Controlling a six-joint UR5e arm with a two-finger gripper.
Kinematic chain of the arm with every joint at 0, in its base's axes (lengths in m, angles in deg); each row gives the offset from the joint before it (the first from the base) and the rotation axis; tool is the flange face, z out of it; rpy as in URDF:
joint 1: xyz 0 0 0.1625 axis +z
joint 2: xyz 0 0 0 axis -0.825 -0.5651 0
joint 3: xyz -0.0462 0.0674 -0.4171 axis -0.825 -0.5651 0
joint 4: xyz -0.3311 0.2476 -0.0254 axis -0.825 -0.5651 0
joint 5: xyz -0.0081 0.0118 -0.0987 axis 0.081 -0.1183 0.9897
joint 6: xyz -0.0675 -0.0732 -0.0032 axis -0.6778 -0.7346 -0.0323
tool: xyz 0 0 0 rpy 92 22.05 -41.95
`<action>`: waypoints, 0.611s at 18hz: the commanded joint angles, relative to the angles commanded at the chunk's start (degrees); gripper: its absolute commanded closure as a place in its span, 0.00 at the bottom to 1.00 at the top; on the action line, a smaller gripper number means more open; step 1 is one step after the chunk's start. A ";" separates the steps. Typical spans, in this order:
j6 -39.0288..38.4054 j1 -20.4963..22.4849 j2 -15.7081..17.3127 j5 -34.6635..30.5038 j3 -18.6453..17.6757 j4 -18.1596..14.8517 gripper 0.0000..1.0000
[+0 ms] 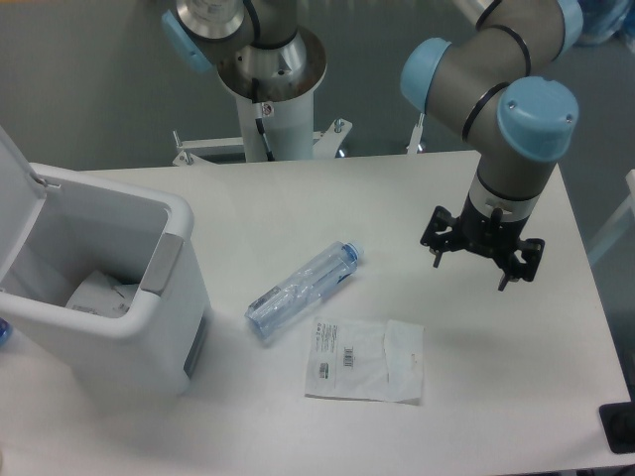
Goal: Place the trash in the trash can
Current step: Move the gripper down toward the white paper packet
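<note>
A crushed clear plastic bottle point(302, 290) with a bluish cap lies on its side in the middle of the table. Just below it lies a flat white packet point(366, 359) with a barcode label. The white trash can point(149, 327) stands at the left with its lid swung open; some white paper shows inside it. My gripper point(470, 265) hangs above the table to the right of the bottle, apart from both items, fingers open and empty.
The arm's white pedestal point(270, 109) rises behind the table's far edge. A dark object point(620, 428) sits at the table's front right corner. The table's right edge runs close to the gripper.
</note>
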 joint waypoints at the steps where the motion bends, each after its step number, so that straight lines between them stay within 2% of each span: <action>1: -0.09 0.00 0.00 0.00 -0.09 0.00 0.00; 6: -0.97 -0.70 -0.09 0.09 -0.26 0.17 0.00; 9: -1.23 -1.05 -0.62 0.09 -2.27 4.29 0.00; 10: -4.80 -1.14 -0.62 0.00 -4.03 7.70 0.00; 11: -8.84 -1.23 -0.88 0.09 -4.56 8.95 0.00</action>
